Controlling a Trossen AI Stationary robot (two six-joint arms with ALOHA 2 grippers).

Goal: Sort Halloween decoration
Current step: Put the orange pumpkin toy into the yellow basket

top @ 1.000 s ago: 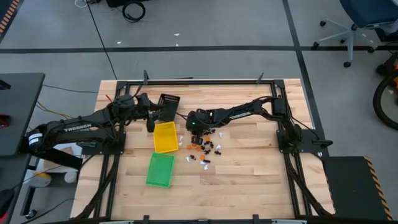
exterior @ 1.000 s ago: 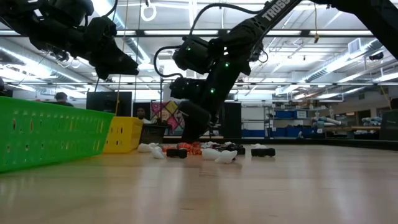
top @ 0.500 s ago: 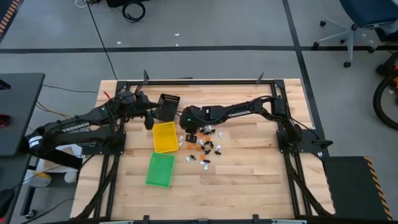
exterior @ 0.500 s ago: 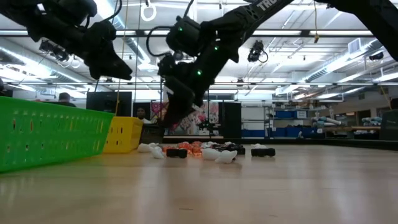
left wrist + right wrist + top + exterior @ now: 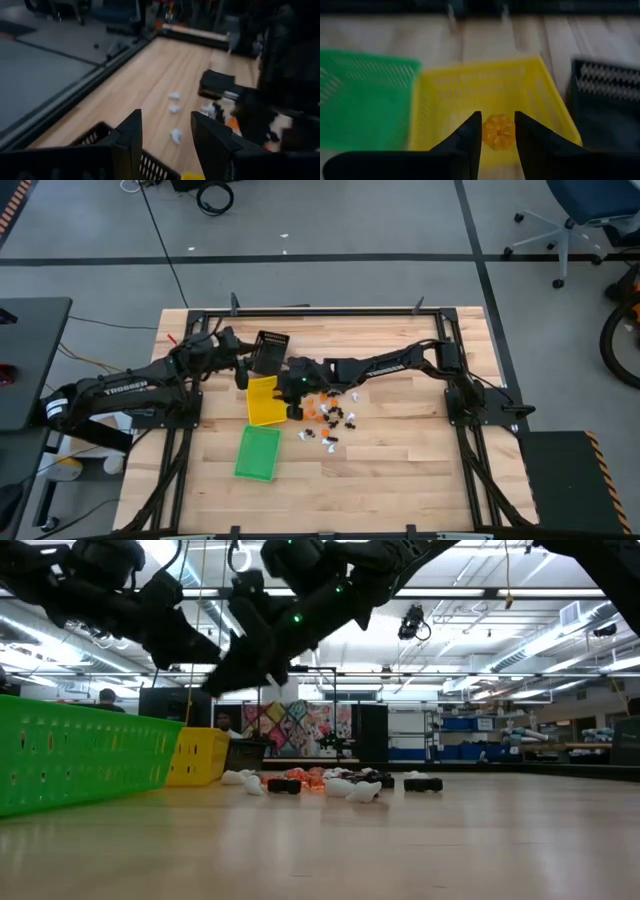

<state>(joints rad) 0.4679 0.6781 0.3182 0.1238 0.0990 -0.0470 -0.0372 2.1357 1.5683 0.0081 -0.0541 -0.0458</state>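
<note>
Several tiny white, orange and black Halloween trinkets [image 5: 328, 418] lie in a loose pile on the wooden table, right of the yellow tray [image 5: 264, 402]. My right gripper [image 5: 290, 386] hangs above the yellow tray's right rim, shut on a small orange pumpkin trinket [image 5: 498, 131]. The yellow tray [image 5: 485, 90] lies ahead of it in the right wrist view. My left gripper [image 5: 240, 370] hovers open by the black tray [image 5: 270, 348], its fingers [image 5: 131, 135] apart with nothing between them. My right gripper pinches the orange pumpkin trinket's two sides [image 5: 487, 133] between its two fingers. The fingers slant down from the table's right side. The trinket is lifted clear of the table and sits above the yellow tray's near wall.
A green tray [image 5: 257, 452] lies nearer the front edge, below the yellow one. A black metal frame [image 5: 330, 310] runs around the table. More white trinkets [image 5: 174, 107] lie on the wood beyond the black tray in the left wrist view.
My right gripper has risen from the pile and gone toward the table's left, over the yellow tray's rim, tipping from steeply down toward level. It stays shut on the orange trinket, which is lifted clear.
</note>
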